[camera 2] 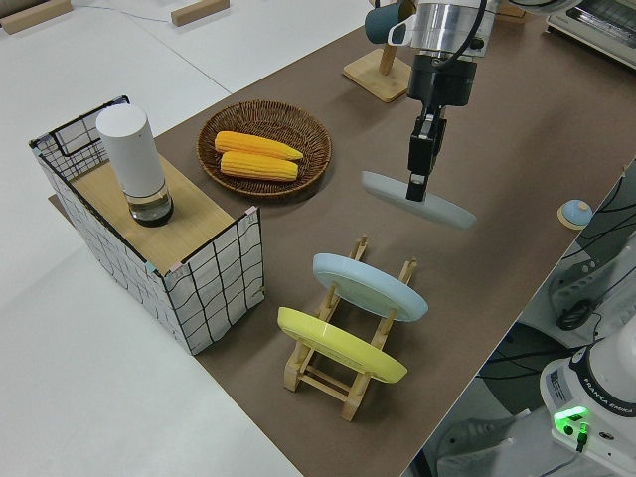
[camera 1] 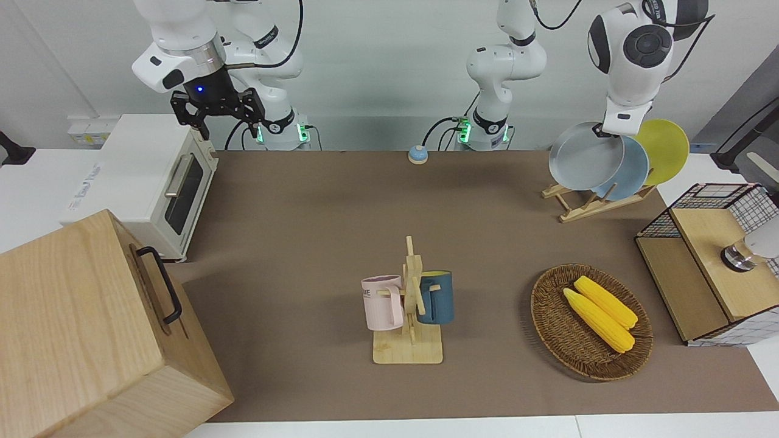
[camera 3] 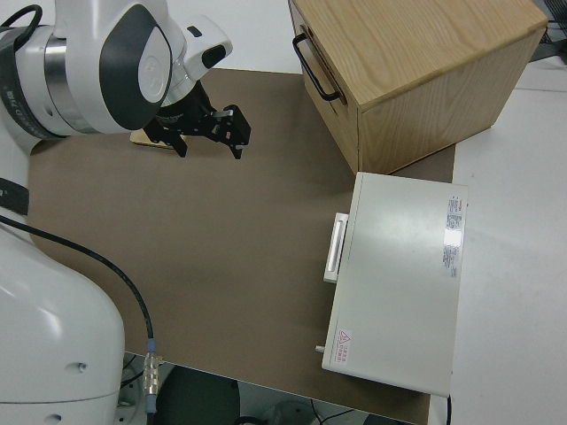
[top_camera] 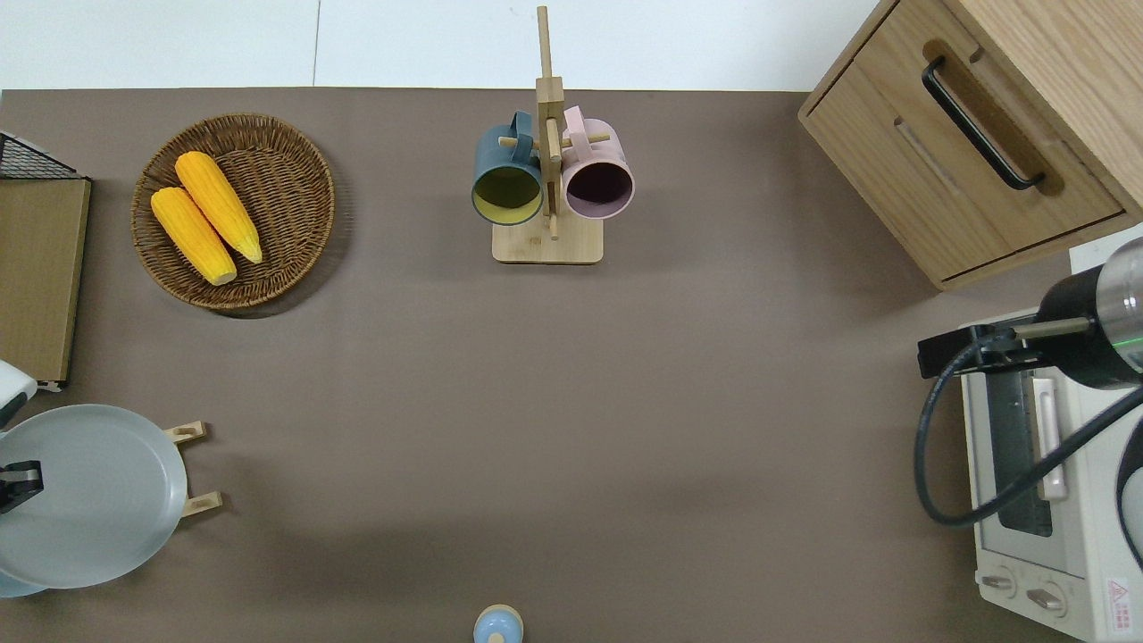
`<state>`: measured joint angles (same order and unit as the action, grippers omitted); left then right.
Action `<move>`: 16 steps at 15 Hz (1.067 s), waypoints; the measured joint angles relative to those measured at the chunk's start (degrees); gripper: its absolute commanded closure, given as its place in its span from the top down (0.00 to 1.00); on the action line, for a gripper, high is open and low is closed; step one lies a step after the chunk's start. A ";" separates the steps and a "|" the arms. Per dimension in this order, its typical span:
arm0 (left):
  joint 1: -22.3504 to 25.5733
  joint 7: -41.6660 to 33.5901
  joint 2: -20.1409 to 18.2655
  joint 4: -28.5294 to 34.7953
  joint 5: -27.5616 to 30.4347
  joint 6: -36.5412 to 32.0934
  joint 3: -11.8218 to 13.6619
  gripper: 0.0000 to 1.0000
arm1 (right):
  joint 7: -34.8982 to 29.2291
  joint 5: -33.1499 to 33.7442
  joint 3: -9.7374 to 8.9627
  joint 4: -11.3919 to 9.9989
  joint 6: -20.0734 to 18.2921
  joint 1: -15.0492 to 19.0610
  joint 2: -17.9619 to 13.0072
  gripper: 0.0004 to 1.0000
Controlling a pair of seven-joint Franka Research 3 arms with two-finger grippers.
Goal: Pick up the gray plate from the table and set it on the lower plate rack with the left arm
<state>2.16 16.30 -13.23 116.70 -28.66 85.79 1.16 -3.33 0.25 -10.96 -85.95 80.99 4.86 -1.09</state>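
Left gripper (camera 2: pixel 417 186) clamped on round pale gray plate (camera 2: pixel 417 200), tilted above small light-wood plate rack (camera 2: pixel 348 343) near tabletop's corner; gap only visible sideways. Right arm parked.

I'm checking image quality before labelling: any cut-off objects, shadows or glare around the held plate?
Overhead view: gray plate and left gripper clipped by the frame edge. Left side view: plate whole, no glare. Front view: soft, even light, faint shadow under the rack.
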 measured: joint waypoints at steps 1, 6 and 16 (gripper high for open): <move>-0.18 1.65 -0.12 0.73 -1.24 0.18 -0.40 0.00 | 0.00 0.00 0.00 0.00 0.00 0.00 0.00 0.99; -0.34 7.51 -0.44 4.03 -7.78 0.79 -2.70 0.00 | 0.00 0.00 0.00 0.00 0.00 0.00 0.00 0.99; -0.35 16.29 -1.27 10.39 -15.31 4.55 -4.67 0.00 | 0.00 0.00 0.00 0.00 0.00 0.00 0.00 0.99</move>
<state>1.81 32.59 -14.50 127.09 -43.97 90.34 -3.51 -3.33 0.25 -10.96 -85.95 80.99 4.86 -1.09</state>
